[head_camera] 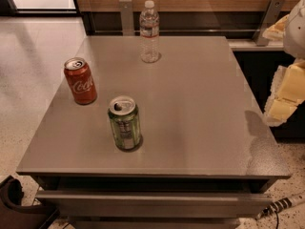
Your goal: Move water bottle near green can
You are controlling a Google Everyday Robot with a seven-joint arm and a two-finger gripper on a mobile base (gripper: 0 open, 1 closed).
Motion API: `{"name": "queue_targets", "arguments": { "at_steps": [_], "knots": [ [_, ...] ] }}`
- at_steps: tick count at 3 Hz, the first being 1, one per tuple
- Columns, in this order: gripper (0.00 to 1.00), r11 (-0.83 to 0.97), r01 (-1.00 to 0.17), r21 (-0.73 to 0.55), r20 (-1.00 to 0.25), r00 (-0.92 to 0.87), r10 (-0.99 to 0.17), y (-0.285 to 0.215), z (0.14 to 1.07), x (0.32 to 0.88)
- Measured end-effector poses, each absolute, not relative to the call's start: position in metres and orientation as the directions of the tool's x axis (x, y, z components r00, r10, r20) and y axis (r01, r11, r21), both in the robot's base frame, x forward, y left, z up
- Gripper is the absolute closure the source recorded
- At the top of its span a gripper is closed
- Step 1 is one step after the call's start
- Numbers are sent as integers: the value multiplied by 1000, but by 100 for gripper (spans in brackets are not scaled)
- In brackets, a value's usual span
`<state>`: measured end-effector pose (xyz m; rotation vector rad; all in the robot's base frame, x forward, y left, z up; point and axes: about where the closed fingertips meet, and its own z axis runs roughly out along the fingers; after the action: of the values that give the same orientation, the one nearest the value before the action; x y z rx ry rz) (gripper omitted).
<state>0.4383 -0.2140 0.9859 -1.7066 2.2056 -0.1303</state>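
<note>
The water bottle [149, 31] stands upright near the far edge of the grey table [200, 104]; it is clear, with a white cap and a thin label band. The green can [125, 123] stands upright near the front left of the table, its silver top opened. My gripper [282, 101] hangs at the right edge of the view, beyond the table's right side, far from both the bottle and the can. It holds nothing that I can see.
A red Coca-Cola can [80, 81] stands at the table's left, behind and left of the green can. A wooden wall panel with metal brackets [127, 15] runs behind the table. A cable [281, 205] lies on the floor at bottom right.
</note>
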Motion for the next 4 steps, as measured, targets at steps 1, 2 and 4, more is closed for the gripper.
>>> {"name": "queue_targets", "arguments": {
  "at_steps": [1,2,4],
  "knots": [
    [0,271,-921,-281,-215,-215,-953,-214,986,438],
    [0,344,-891,-295,-378,-222,-899,-204,984,474],
    [0,485,-835,-259,-753,-140,-643,-154,986,571]
  ]
}}
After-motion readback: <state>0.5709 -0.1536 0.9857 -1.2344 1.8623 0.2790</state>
